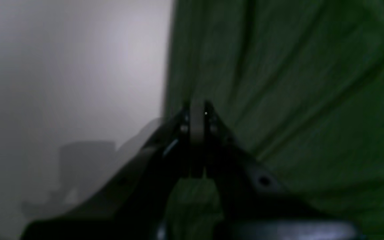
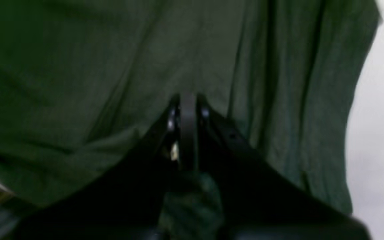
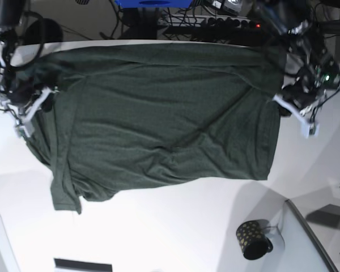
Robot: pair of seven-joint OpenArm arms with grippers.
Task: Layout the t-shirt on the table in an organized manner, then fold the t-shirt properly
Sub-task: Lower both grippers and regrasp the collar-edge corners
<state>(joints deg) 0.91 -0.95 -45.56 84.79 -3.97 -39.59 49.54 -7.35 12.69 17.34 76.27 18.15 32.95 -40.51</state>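
**Both grippers clamp the shirt's edges**

At nine o'clock in the base view, the right gripper [image 3: 31, 116] pinches the t-shirt [image 3: 158, 119], which lies spread across the table [image 3: 175, 226]. At three o'clock, the left gripper [image 3: 292, 110] pinches its opposite edge.

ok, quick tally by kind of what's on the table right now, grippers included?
t-shirt, dark green, spread out: 1
mug, dark with gold dots: 1
grippers, left gripper and right gripper, both shut on the shirt fabric: 2
grey panel at the table corner: 1
Total: 5
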